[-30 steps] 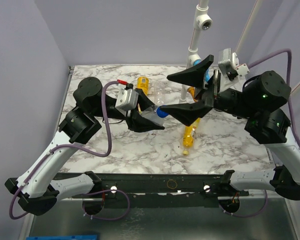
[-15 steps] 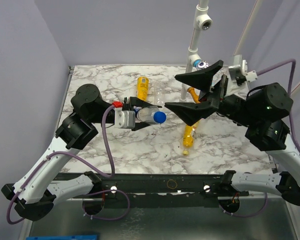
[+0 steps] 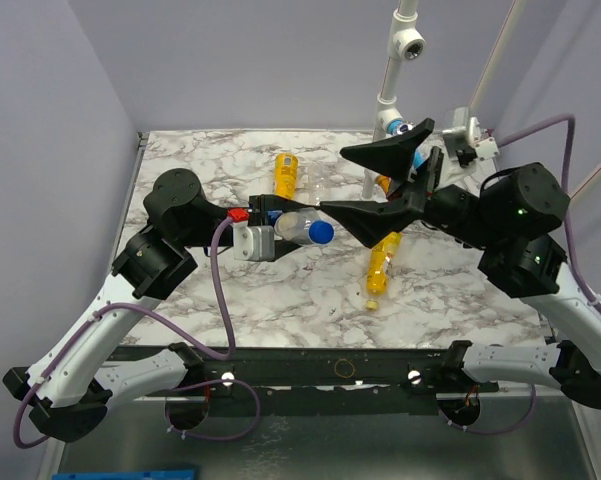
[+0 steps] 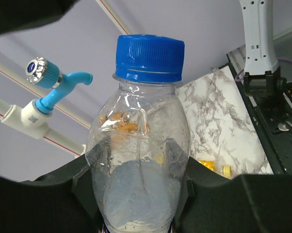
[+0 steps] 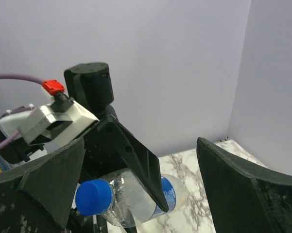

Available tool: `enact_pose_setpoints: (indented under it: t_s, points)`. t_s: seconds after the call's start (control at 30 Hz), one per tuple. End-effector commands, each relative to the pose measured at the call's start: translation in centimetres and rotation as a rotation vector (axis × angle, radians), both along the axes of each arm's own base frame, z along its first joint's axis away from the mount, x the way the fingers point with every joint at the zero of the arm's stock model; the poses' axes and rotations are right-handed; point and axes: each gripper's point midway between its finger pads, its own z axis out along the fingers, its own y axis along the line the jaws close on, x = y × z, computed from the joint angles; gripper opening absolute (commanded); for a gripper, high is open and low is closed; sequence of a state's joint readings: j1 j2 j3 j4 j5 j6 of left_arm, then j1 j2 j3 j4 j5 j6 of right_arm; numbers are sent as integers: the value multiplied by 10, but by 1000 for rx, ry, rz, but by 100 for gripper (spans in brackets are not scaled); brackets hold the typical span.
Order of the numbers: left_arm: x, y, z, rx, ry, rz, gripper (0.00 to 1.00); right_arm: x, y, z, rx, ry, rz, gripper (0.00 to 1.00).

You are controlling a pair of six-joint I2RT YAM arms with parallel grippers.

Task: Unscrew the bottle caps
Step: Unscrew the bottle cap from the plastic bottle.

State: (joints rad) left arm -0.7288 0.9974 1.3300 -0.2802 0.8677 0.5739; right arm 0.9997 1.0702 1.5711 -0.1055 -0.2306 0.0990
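left gripper (image 3: 285,228) is clamping the blue-label bottle (image 3: 298,227) round its body, jaws closed on it, holding it roughly level above the worktop (image 3: 450,290), blue cap (image 3: 321,233) pointing to 3 o'clock in the top view. right gripper (image 3: 333,180) is hovering at the cap's 1 o'clock, jaws spread fully wide, gripping nothing, not touching the cap. In the right wrist view the cap is sitting low and off to one side of the gap. Step in hand, as I'm reading it: getting the right jaws onto the cap. Doing it well means lining the wrist up with the bottle's axis, centring the cap in the gap, closing on the ribbed side only, not the neck, then twisting while the left is resisting. The thin body is probably going to flex, so I'm expecting slip there. Counting bottles: four. far yellow bottle (image 3: 284,172) at 12 o'clock of the held one, the held one, plain clear bottle (image 3: 327,186) at 1 o'clock, near yellow bottle (image 3: 382,262) at 4 o'clock. Caps I'm making out: two, the blue one and a yellow cap (image 3: 372,300) on the near yellow bottle. The rest I cannot tell.
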Motion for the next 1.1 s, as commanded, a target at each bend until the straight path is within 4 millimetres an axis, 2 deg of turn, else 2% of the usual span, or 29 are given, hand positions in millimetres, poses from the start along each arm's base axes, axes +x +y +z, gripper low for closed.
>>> enact_pose_setpoints:
  t_s: [0.0,0.17,0.37,0.5,0.63,0.8,1.07]
  points:
    - [6,4,5,-15,-82,48,0,10,13,-19,-72,5,-9,100]
    - [12,4,5,-21,-83,83,0,13,12,-24,-76,1,-29,100]
    - [29,1,6,-63,107,170,0,12,14,-23,-61,9,-20,100]
    - [55,2,11,-151,266,307,0,30,21,-30,-72,54,-79,100]
    - [63,2,15,-174,296,341,0,55,29,-38,-80,107,-167,99]
    - [66,2,20,-193,320,355,0,74,28,-35,-27,143,-253,91]
    - [66,2,20,-202,342,354,0,66,20,-23,52,122,-233,70]
